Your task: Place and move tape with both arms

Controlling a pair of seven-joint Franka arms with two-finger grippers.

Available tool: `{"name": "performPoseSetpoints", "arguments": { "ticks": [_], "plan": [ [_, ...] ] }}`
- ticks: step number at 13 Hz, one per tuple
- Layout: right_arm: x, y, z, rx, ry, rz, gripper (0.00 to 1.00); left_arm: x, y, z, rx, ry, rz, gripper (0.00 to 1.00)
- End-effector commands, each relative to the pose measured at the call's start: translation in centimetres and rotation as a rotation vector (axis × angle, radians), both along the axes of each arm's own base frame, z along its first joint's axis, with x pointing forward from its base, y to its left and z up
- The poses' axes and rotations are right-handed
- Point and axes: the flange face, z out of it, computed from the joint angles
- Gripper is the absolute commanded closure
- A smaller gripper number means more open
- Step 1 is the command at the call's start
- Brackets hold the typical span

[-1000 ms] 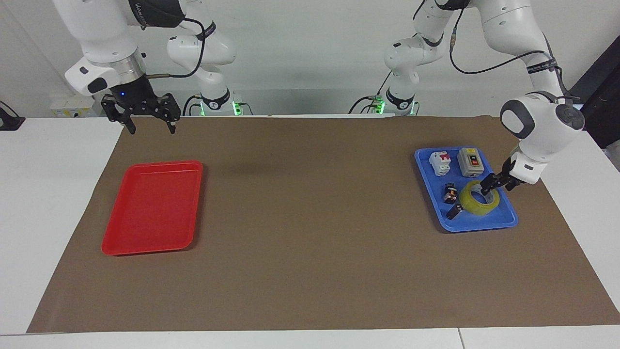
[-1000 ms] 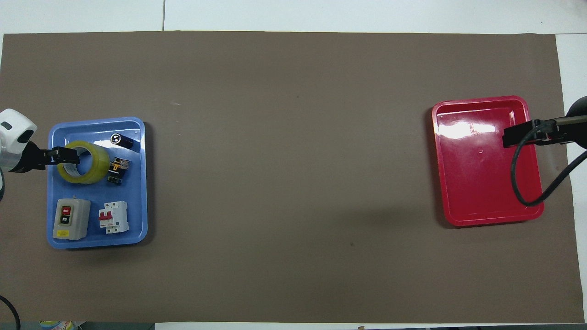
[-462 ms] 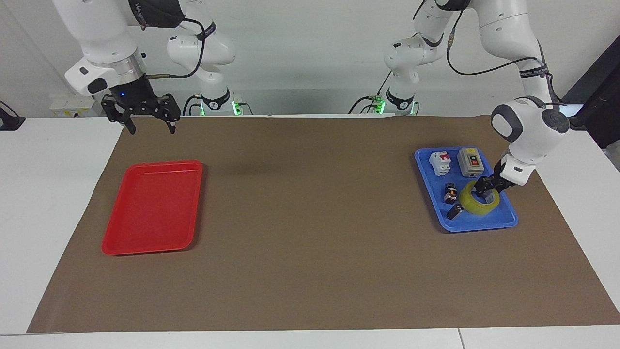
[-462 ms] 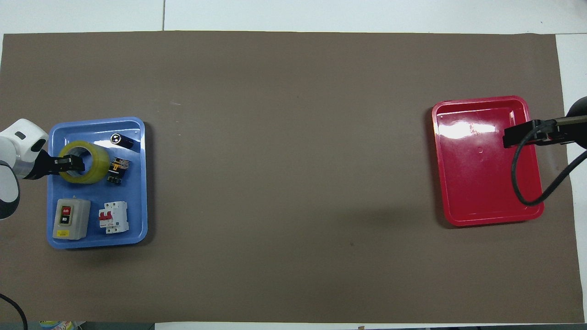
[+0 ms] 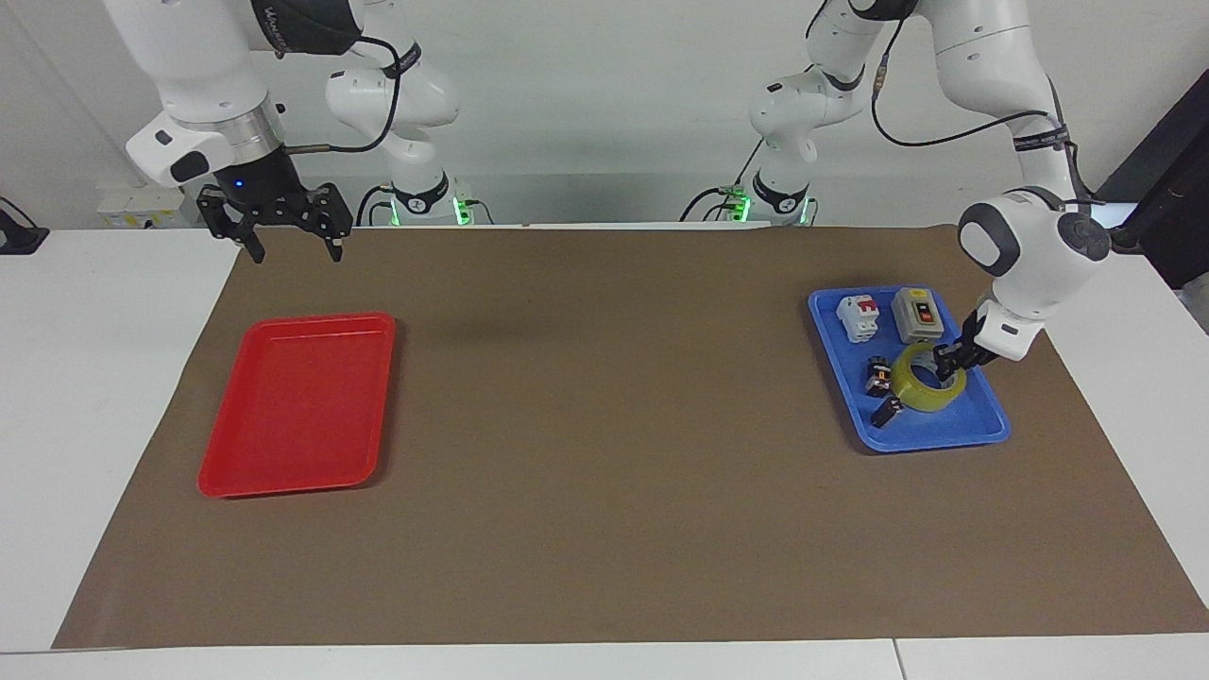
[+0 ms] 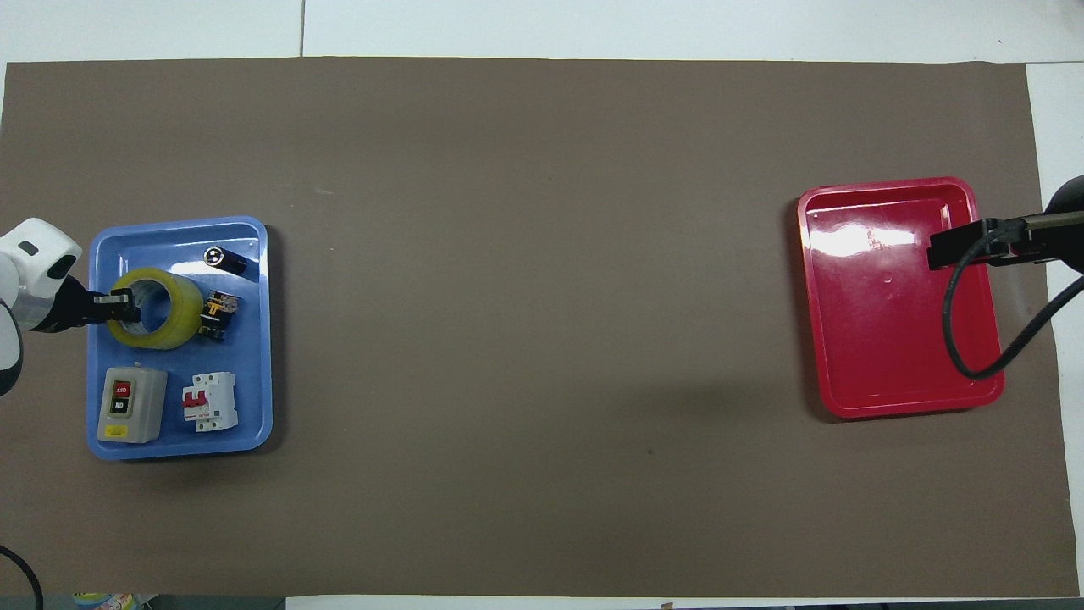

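Tape [image 5: 928,380] is the thing we follow: the yellow roll sits in the blue tray [image 5: 945,434] at the left arm's end of the surface, just beside a small black part [image 6: 218,316] and farther from the robots than the grey switch box [image 5: 919,314] and the white breaker [image 5: 859,316]. Our left gripper [image 5: 949,362] is down at the roll, with the jaws pinched on its wall, one finger inside the core and one outside (we think this grasp is chosen because a ring gives no other narrow place to clamp). In the facing view the roll still lies flat, its gripped edge no higher, so we judge that the lift out of the tray has not started yet. Our right gripper [image 5: 292,227] waits in the air near the red tray [image 5: 283,472], with its fingers spread apart. The facing view shows this height and the open fingers; the overhead view shows there only a dark bar over the tray's rim, but it shows the tape's hole more clearly.
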Motion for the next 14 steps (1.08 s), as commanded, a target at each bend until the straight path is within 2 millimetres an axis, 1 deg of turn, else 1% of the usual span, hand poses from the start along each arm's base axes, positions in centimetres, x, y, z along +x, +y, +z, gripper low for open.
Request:
{"name": "performPoseSetpoints", "arguments": {
  "ticks": [1,2,3,4,5,6,7,9,10,11,12,13,14],
  "plan": [
    [-0.3,-0.4,-0.3,0.000,-0.004,0.005,0.00,0.8,1.0,7.6,-0.018,0.014,0.004,1.00],
    [-0.2,-0.4,-0.1,0.000,-0.009,0.005,0.00,0.3,0.5,9.8,-0.013,0.001,0.001,1.00],
    [-0.2,-0.4,-0.1,0.000,-0.012,0.007,0.00,-0.6,-0.6,11.9,-0.004,-0.028,-0.008,1.00],
    [-0.2,-0.3,-0.1,0.000,-0.013,0.009,0.00,-1.1,-2.8,12.5,-0.002,-0.034,-0.002,1.00],
    [-0.2,0.0,-0.1,0.000,-0.012,0.013,0.00,-1.0,-6.6,12.2,0.001,-0.028,0.008,1.00],
    [-0.2,0.1,-0.2,0.000,-0.012,0.015,0.00,-1.0,-10.0,11.3,0.019,-0.022,0.018,1.00],
    [-0.2,0.1,-0.2,0.000,-0.012,0.015,0.00,-1.0,-13.7,10.5,0.028,-0.039,-0.001,1.00],
    [-0.2,0.0,-0.2,-0.001,-0.012,0.016,0.00,-1.2,-22.2,8.3,0.020,-0.075,0.013,1.00],
    [-0.2,0.0,-0.2,0.000,-0.012,0.016,0.00,-1.3,-26.9,6.3,0.014,-0.079,0.036,1.00],
    [-0.2,0.0,-0.2,0.000,-0.012,0.016,0.00,-1.7,-31.3,5.0,0.014,-0.099,0.039,1.00],
    [-0.2,0.0,-0.2,0.000,-0.010,0.016,0.00,-2.5,-35.8,3.2,0.016,-0.108,0.026,1.00],
    [-0.2,0.0,-0.3,0.000,-0.009,0.016,0.00,-3.4,-39.4,2.7,0.007,-0.118,0.036,1.00],
    [-0.2,-0.1,-0.2,0.000,-0.010,0.015,0.00,-4.0,-42.3,2.4,0.001,-0.118,0.038,1.00]
  ]
}}
